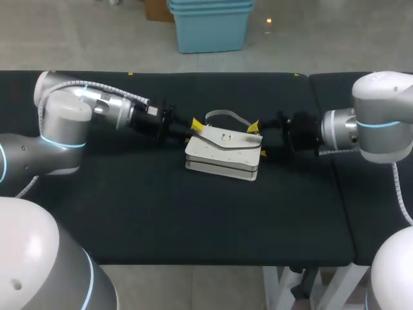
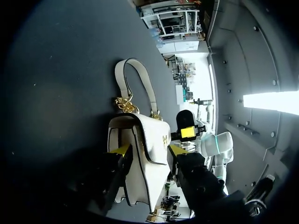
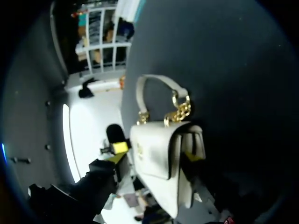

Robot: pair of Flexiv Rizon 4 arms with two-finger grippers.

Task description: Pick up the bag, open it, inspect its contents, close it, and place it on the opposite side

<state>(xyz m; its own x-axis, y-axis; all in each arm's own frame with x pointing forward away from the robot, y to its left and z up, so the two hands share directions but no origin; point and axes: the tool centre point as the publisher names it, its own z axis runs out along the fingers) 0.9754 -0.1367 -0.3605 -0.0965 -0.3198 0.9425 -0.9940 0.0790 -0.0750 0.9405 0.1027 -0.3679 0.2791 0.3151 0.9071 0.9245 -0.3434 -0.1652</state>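
Mid-table [image 1: 193,219]: white bag [image 1: 222,156] sitting between both arms | left gripper [image 2: 148,150], right gripper [image 3: 154,157] each clamping one end | probably light, stiff, smooth leather risking slips; handle [image 1: 222,115] offering the surest hold.

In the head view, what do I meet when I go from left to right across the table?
Left arm → left gripper → bag → right gripper → right arm.
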